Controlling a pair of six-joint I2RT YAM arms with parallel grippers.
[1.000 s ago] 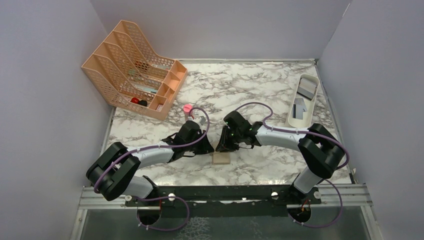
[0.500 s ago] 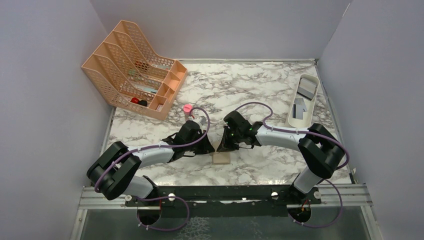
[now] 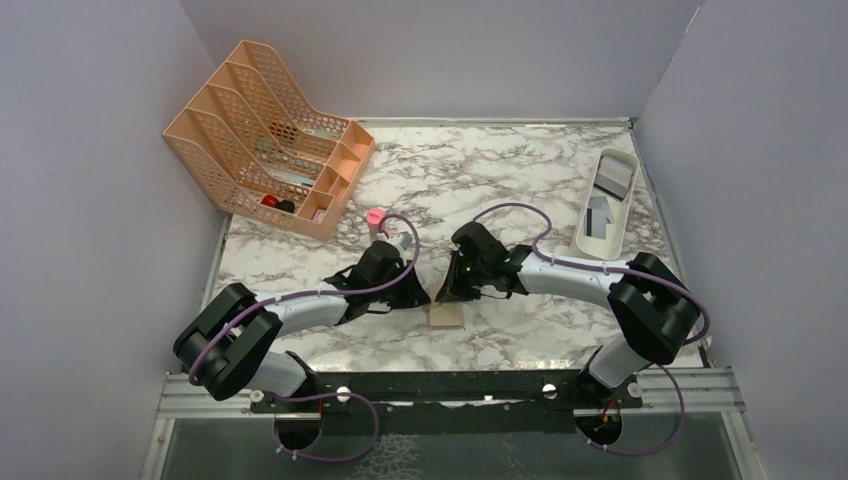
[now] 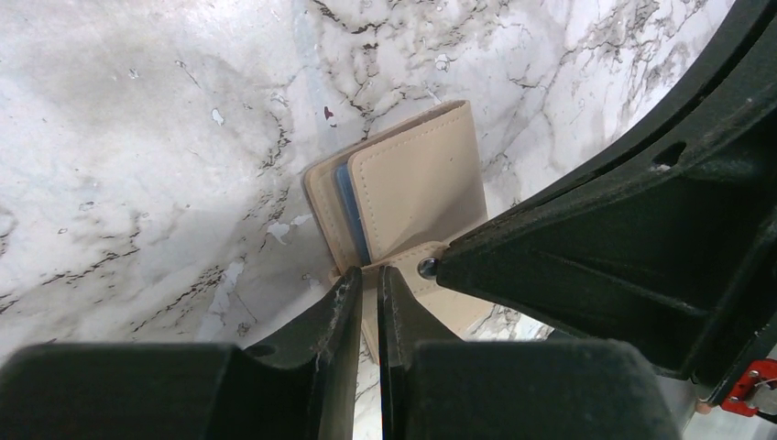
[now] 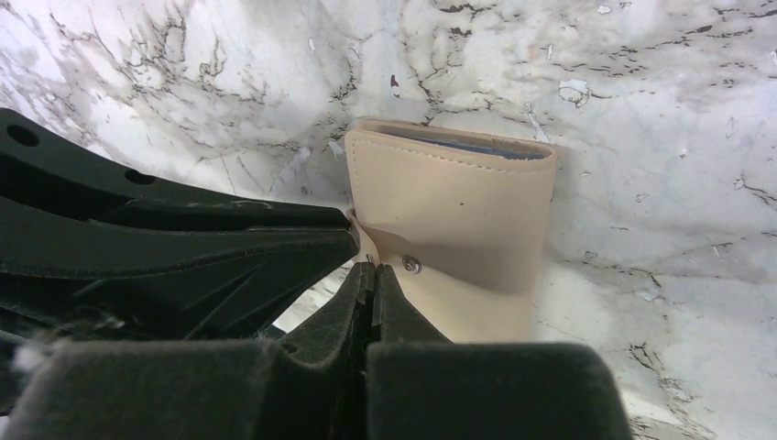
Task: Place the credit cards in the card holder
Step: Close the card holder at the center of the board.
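Top external view, stock at this moment.

1. Card holder (image 3: 443, 316): tan, lying on the marbled bench (image 3: 500, 170) near the front edge, between the two hands. It is folded over, and a strip of blue lining shows along its open edge in the wrist views. No card can be seen inside it.
2. Left hand (image 3: 418, 298): touching the card holder's left side. Its fingers stand almost together, with only a thin slit between them. A sliver of tan sits in that slit, so it reads as pinched on the holder at the snap tab (image 4: 410, 277).
3. Right hand (image 3: 448, 296): at the card holder's snap tab, fingers pressed fully together, tips right beside the tab's metal stud. Whether the tab's end is caught between them cannot be told.
4. Credit cards (image 3: 598, 216): grey and dark, lying in a white tray (image 3: 592, 246) well apart from the card holder, to its far right. Neither hand is near them.
5. File rack (image 3: 265, 140): peach, far left of the card holder, not involved.

Progress, as judged: early. The hands are working the tab to open the holder. Left to do: spread it open, fetch each card from the tray, slide it in.
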